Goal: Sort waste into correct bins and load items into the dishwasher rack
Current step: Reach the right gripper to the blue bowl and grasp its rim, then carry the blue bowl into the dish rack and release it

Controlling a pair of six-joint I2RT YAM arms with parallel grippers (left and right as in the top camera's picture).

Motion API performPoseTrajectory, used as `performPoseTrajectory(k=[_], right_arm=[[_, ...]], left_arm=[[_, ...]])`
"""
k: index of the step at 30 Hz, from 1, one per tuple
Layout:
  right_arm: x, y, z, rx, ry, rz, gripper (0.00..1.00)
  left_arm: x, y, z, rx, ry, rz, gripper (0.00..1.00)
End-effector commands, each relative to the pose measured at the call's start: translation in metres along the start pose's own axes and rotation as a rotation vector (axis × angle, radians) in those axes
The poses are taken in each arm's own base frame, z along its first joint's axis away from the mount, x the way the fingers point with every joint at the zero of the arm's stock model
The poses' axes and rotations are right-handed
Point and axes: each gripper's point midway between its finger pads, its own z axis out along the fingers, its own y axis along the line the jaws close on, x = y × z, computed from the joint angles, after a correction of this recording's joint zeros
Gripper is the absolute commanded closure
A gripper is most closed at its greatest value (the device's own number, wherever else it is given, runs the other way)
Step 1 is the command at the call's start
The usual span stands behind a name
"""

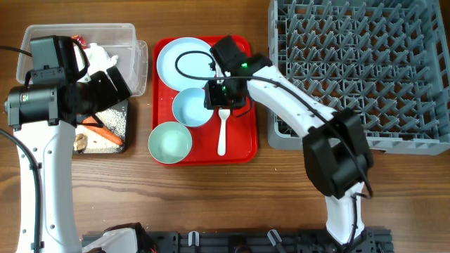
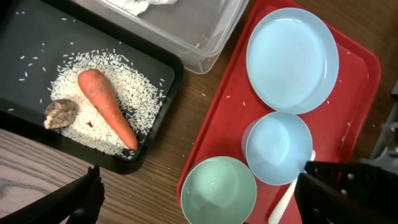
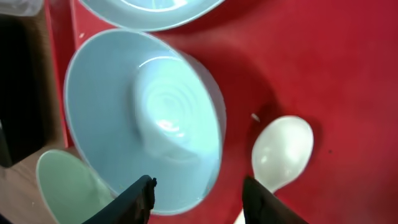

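Observation:
My right gripper [image 1: 225, 98] is open low over the red tray [image 1: 242, 151]. Its fingers [image 3: 202, 199] straddle the near rim of the small pale blue bowl [image 3: 143, 118], with the white spoon [image 3: 283, 146] just beside it. The pale blue plate [image 1: 179, 60] and pale green bowl [image 1: 169, 142] also sit on the tray. My left gripper [image 1: 116, 84] is open and empty above the bins [image 2: 205, 208]. The black tray [image 2: 25, 37] holds rice [image 2: 146, 99], the carrot [image 2: 106, 106] and a brown lump [image 2: 60, 113]. The clear tub [image 2: 205, 37] holds the tissue [image 2: 146, 5]. The yellow cup is out of view.
The grey dishwasher rack [image 1: 365, 70] stands at the right, just clear of the red tray's right edge. A bit of red-and-white wrapper [image 1: 76, 41] shows in the tub behind the left arm. Bare wood lies in front of the tray and bins.

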Motion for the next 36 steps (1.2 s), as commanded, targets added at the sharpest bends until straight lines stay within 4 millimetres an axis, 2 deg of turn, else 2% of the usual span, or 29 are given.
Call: performPoseTrajectory(k=[1,2,5,9,14,17,20,21,23,24,26,29,31,33,35,36], right_arm=[[-0.002,-0.009,0.023,0.020,0.020,0.034,0.60],[-0.001,-0.010,0.025,0.023,0.023,0.036,0.64],[-0.002,-0.010,0.025,0.026,0.019,0.035,0.67],[-0.004,-0.015,0.026,0.049,0.008,0.035,0.81],[-0.002,-0.034,0.030,0.135,-0.007,0.042,0.96],[0.007,-0.044,0.041,0.149,0.006,0.045,0.96],[0.004,-0.037,0.031,0.126,0.000,0.013,0.96],[-0.001,-0.035,0.020,0.122,-0.014,-0.003,0.96],[-0.015,-0.031,-0.015,0.111,-0.069,-0.016,0.96],[-0.026,-0.030,-0.049,0.092,-0.134,-0.027,0.96],[-0.038,-0.031,-0.093,0.084,-0.233,-0.024,0.96],[-0.052,-0.049,-0.172,0.167,-0.432,0.010,0.96],[-0.058,-0.070,-0.217,0.304,-0.568,0.045,0.96],[-0.068,-0.118,-0.267,0.637,-0.755,0.136,0.96],[-0.064,-0.158,-0.310,0.988,-0.874,0.220,0.96],[-0.064,-0.169,-0.327,1.109,-0.922,0.253,0.96]], left_arm=[[-0.004,0.003,-0.002,-0.014,-0.017,-0.002,0.00],[-0.004,0.003,-0.002,-0.014,-0.017,-0.002,0.00],[-0.004,0.003,-0.002,-0.014,-0.017,-0.002,0.00],[-0.004,0.003,-0.002,-0.014,-0.017,-0.002,0.00],[-0.004,0.003,-0.002,-0.014,-0.017,-0.002,0.00],[-0.004,0.003,-0.002,-0.014,-0.017,-0.002,0.00],[-0.004,0.003,-0.002,-0.014,-0.017,-0.002,0.00],[-0.004,0.003,-0.002,-0.014,-0.017,-0.002,0.00],[-0.004,0.003,-0.002,-0.014,-0.017,-0.002,0.00],[-0.004,0.003,-0.002,-0.014,-0.017,-0.002,0.00],[-0.004,0.003,-0.002,-0.014,-0.017,-0.002,0.00],[-0.004,0.003,-0.002,-0.014,-0.017,-0.002,0.00],[-0.004,0.003,-0.002,-0.014,-0.017,-0.002,0.00],[-0.004,0.003,-0.002,-0.014,-0.017,-0.002,0.00],[-0.004,0.003,-0.002,-0.014,-0.017,-0.002,0.00],[-0.004,0.003,-0.002,-0.014,-0.017,-0.002,0.00]])
